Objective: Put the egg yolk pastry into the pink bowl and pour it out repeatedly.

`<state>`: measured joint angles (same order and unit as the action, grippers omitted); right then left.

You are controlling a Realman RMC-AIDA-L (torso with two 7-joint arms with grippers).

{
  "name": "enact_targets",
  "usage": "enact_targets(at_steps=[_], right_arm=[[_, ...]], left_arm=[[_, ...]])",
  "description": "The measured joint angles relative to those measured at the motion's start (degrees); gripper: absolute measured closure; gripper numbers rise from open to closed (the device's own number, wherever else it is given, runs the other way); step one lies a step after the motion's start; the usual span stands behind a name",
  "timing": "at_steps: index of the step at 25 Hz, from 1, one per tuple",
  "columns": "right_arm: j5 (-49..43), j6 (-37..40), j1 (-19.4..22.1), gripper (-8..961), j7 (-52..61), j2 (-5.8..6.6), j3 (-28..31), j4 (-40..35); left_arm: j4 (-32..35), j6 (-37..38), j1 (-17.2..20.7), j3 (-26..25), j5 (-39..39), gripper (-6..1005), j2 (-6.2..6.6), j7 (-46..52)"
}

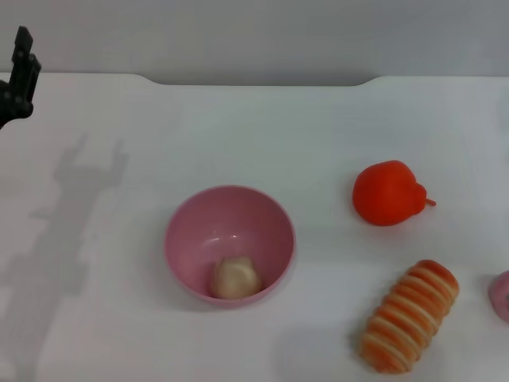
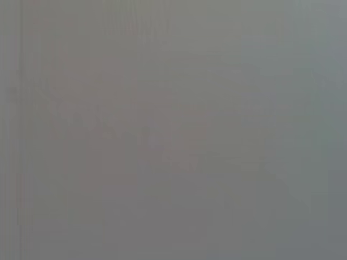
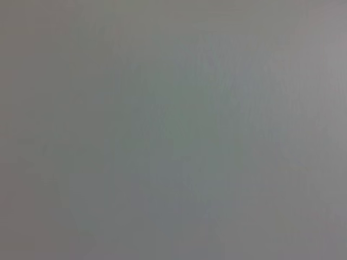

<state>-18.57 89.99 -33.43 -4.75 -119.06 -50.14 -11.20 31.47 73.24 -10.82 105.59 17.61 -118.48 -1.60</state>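
The pink bowl [image 1: 229,243] stands upright on the white table, a little left of centre in the head view. The egg yolk pastry [image 1: 235,278], a small pale cream lump, lies inside it against the near wall. My left gripper [image 1: 19,73] shows only partly at the far left edge, raised above the table's back left and well away from the bowl. It holds nothing that I can see. The right gripper is out of view. Both wrist views show only plain grey.
A red-orange pear-like fruit [image 1: 388,193] sits to the right of the bowl. An orange-and-cream striped roll [image 1: 409,316] lies at the front right. A pink object [image 1: 502,295] is cut off by the right edge. The table's back edge [image 1: 254,79] runs along the top.
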Motion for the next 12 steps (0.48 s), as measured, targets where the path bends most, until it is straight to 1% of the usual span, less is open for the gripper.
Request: enact_targets(at_steps=[6, 8, 12], right_arm=[[1.3, 0.0, -0.3, 468, 4.9, -0.04, 0.1, 0.3], [4.1, 0.0, -0.3, 468, 8.9, -0.09, 0.2, 0.3], [6.3, 0.0, 0.0, 468, 13.6, -0.12, 0.2, 0.4]], left_arm=[[-0.3, -0.1, -1.8, -0.4, 0.2, 394, 0.06, 2.1], [-0.6, 0.0, -2.2, -0.5, 0.3, 394, 0.1, 2.2], [-1.0, 0.0, -2.8, -0.7, 0.9, 394, 0.15, 2.3]])
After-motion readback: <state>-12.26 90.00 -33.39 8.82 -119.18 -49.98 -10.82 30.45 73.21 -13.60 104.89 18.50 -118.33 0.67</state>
